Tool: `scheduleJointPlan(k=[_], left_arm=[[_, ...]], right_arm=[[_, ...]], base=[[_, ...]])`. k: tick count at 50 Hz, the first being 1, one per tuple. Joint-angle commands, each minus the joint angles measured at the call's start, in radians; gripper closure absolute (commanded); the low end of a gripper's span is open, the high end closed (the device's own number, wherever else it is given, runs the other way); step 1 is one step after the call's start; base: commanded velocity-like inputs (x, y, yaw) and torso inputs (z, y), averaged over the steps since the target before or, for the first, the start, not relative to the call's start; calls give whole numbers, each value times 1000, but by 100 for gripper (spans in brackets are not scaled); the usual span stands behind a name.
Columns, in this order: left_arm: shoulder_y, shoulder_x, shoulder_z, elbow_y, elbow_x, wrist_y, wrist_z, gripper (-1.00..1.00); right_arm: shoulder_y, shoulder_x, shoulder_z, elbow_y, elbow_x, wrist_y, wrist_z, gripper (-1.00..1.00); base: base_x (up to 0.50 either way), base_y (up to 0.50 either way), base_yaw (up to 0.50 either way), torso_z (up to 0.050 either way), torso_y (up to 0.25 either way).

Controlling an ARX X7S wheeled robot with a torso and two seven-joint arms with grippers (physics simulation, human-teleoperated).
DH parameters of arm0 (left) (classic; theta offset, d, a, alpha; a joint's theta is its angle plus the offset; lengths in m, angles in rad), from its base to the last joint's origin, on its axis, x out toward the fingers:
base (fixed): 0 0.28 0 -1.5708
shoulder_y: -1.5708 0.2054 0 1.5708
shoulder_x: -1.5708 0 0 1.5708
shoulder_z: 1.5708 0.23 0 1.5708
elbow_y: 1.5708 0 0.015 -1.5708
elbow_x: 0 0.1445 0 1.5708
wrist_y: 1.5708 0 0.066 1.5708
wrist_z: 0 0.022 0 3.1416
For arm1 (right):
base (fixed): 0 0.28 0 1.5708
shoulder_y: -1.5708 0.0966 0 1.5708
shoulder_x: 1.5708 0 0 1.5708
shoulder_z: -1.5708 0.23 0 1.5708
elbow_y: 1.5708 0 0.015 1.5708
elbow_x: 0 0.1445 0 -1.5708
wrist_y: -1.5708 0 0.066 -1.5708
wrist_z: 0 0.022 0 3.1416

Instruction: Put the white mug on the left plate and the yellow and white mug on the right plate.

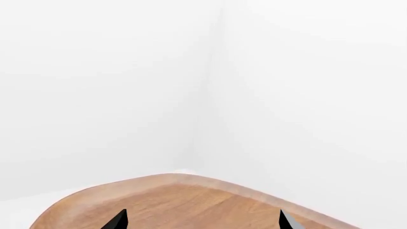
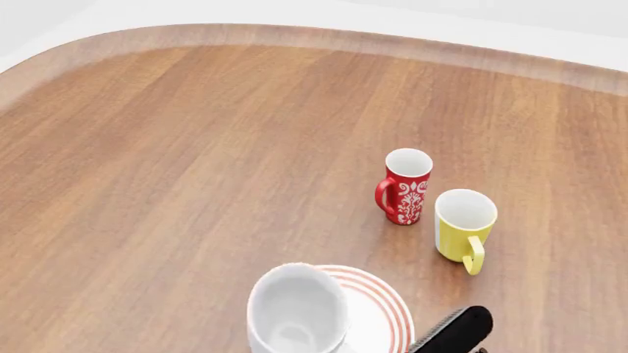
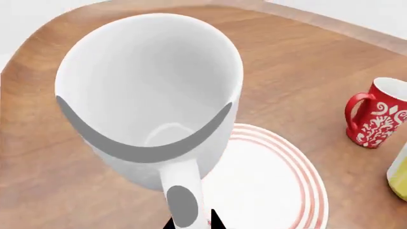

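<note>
The big white mug (image 2: 294, 312) fills the near middle of the head view, over the left part of a red-ringed plate (image 2: 387, 312). I cannot tell whether this is the left plate or the right plate; the other one is out of view. My right gripper (image 3: 190, 220) is shut on the white mug's (image 3: 149, 90) handle, beside the plate (image 3: 267, 191). I cannot tell if the mug touches the plate. The yellow and white mug (image 2: 464, 220) stands upright further right on the table. My left gripper (image 1: 202, 219) is open with only bare wood between its fingers.
A red mug with a white floral pattern (image 2: 405, 187) stands just left of the yellow one, also seen in the right wrist view (image 3: 375, 114). The wooden table (image 2: 196, 147) has a rounded far edge (image 1: 190, 179) against white walls. A black arm part (image 2: 454, 329) shows near the plate.
</note>
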Motion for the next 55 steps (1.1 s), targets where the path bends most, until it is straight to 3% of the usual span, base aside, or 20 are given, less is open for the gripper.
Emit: scheduleJointPlan(k=[1, 24, 55], left_arm=[[7, -5, -5, 7, -8, 4, -3, -100], [12, -11, 0, 21, -16, 2, -13, -100], [23, -19, -6, 34, -32, 12, -21, -100]], right_arm=[[94, -68, 57, 115, 28, 19, 53, 100], [220, -127, -50, 337, -120, 25, 188, 100], [353, -194, -132, 550, -164, 48, 215, 100]], base=[[0, 0, 0, 0, 0], [0, 0, 0, 0, 0], [0, 0, 0, 0, 0]])
